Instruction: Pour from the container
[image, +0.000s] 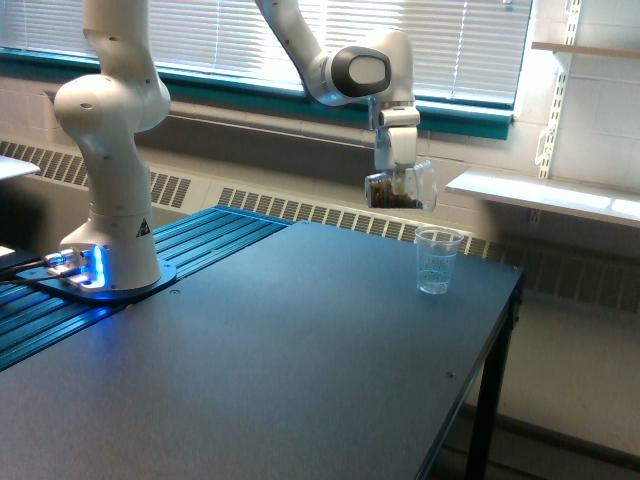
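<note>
Clamped around the container (402, 190), the tool (398, 180) hung in the air above the far part of the counter (300, 350), its fingers closed on the small clear tumbler and holding it tipped well onto its side, mouth toward the exterior view's right. Dark brown material sat low inside the tumbler, toward its base end. Nearest the camera, the dark counter stretched bare across the foreground. On the exterior view's left stood the arm's white base (110, 180), a blue light glowing at its foot on a ribbed blue-lit strip (190, 250) along the counter's edge. Farther back, toward the counter's far right corner, an upright clear cup (437, 261) with faint printed lines stood by itself; the tilted container hovered above it and a little to the exterior view's left, clearly apart from it. Behind the counter ran a long radiator grille (330, 215) against the wall, a white shelf (545, 195) on the exterior view's right, and window blinds (250, 40) above a teal sill.
</note>
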